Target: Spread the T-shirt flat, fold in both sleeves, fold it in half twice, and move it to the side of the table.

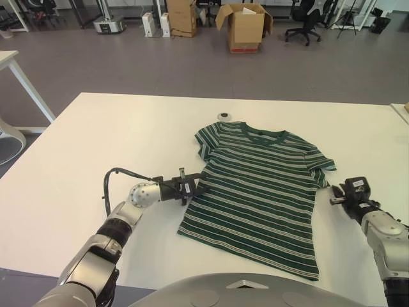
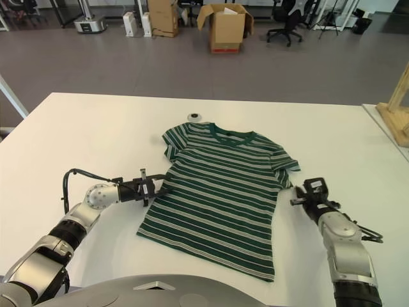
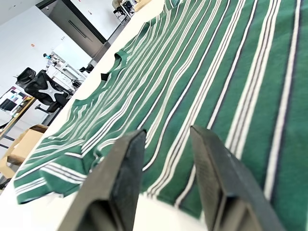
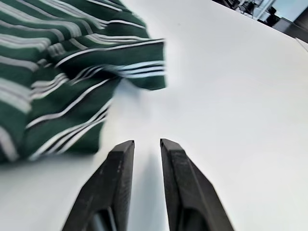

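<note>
- The left gripper (image 1: 186, 186) is held low at the left edge of the T-shirt (image 1: 255, 192), about halfway down its side. In the left wrist view its two black fingers (image 3: 126, 168) are parted with a moderate gap. Striped cloth shows between and beyond them, but nothing is clamped. Whether the tips touch the cloth cannot be told.
- The right gripper (image 4: 146, 143) is set on the bare table (image 1: 96, 141) just right of the shirt's right sleeve (image 1: 321, 165). Its fingers are parted only narrowly, with white tabletop seen between them. Nothing is held, and the sleeve lies apart from the tips.
- The T-shirt is spread flat in the middle of the table, collar far and hem near. It is a soft dark green knit crossed by thin white stripes, with a plain green neckband. The right sleeve sticks out and is slightly rumpled, while the left sleeve (image 1: 204, 142) is bunched close to the body.
- A small dark label (image 3: 103, 76) is sewn inside the collar. Its print cannot be read.
- The table is white, smooth and matte.
- A small round thing (image 1: 223, 116) lies just beyond the collar.
- An open cardboard box (image 1: 245, 25) stands on the grey floor far behind. Its markings cannot be read.
</note>
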Available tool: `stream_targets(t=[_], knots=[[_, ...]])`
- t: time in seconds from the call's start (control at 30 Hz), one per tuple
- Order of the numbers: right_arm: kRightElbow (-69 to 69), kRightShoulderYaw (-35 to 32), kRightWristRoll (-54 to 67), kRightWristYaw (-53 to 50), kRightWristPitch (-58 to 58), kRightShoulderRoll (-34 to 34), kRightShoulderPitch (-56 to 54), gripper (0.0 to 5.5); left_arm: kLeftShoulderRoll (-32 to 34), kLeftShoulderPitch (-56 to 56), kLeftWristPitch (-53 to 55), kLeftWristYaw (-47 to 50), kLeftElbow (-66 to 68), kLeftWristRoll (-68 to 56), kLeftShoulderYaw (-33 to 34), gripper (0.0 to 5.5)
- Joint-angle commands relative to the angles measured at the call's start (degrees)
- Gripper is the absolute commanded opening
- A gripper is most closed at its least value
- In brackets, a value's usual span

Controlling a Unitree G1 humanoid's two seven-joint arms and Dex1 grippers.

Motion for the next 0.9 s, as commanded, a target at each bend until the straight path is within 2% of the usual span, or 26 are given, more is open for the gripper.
stream_targets(t=[0.03,0.13,0.23,0.33,0.47,0.6,0.7,0.9], knots=[[-2.1,1.1,-0.2,1.0,1.3,-0.6,-4.2,1.01,0.9,4.3,3.4,-2.1,1.8,3.9,-2.7,1.67],[-2.5,7.4,-3.3,2.9,0.3,0.2,-3.9,1.01,0.9,3.9,3.1,-1.7,1.9,4.4,-2.9,1.67],[1.8,13.4,-9.2,4.4,-1.6,-2.1,-3.7,1.01,1.0,3.5,2.7,-1.5,2.2,4.7,-2.9,1.67],[7.1,15.8,-13.4,3.3,0.2,-3.0,-5.0,1.01,1.3,3.6,2.3,-1.4,2.0,4.9,-3.1,1.67],[5.6,7.9,-4.3,2.6,5.1,2.4,-4.2,1.01,1.8,5.0,2.1,-0.9,0.8,5.3,-3.4,1.67],[2.6,-2.6,12.0,3.7,20.4,9.6,-4.7,1.01,2.0,5.9,2.3,0.3,0.3,5.7,-3.3,1.67],[6.6,-11.1,16.8,-3.0,27.8,11.8,-6.7,1.01,2.6,5.5,2.5,0.1,0.1,5.4,-3.2,1.67],[4.6,-13.6,14.2,-8.3,29.7,9.4,-1.3,1.01,3.7,6.3,3.3,0.1,-1.1,5.1,-2.8,1.67]])
